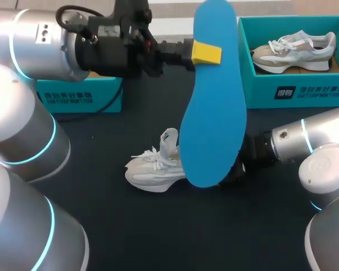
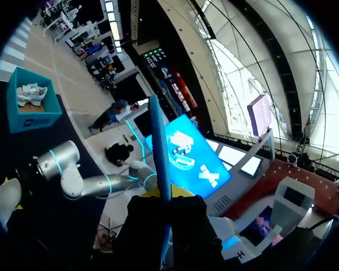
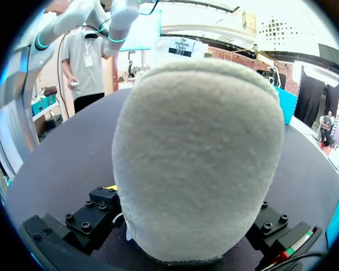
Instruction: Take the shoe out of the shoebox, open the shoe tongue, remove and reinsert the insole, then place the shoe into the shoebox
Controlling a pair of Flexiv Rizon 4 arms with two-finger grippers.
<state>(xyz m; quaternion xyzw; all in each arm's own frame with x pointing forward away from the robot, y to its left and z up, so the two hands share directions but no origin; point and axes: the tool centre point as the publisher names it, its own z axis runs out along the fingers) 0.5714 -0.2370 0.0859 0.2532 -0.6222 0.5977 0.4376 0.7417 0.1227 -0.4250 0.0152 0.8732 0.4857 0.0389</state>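
While the left gripper (image 1: 201, 53) had the blue insole (image 1: 214, 113) up in the air above the bench (image 1: 175, 237), clamped shut on it near one end, the shoe (image 1: 152, 169) sat below on the dark surface. Its toe pointed toward the side of the left arm (image 1: 28, 51), its laces were loose and its tongue stood up.

From overhead, one yellow tip showed against the insole's near face. The left wrist camera caught what that view could not: the insole edge-on, a thin blue line rising from the gripper's dark body.

The overhead view hid most of the right gripper (image 1: 241, 167) behind the raised insole, at the shoe's heel end. The right wrist camera added only a pale, fuzzy heel, close up and straight ahead of the gripper, blocking the middle of the view. Whether that gripper had hold of the shoe I could not tell.

The teal shoebox (image 1: 296, 93) stood open at the far right of the bench with a second shoe (image 1: 294, 49) inside. The left wrist camera picked up that box too, well beyond the right arm (image 2: 62, 169). Another teal box (image 1: 79, 97) sat at the far left, partly behind the left arm. The bench top was black and flat.
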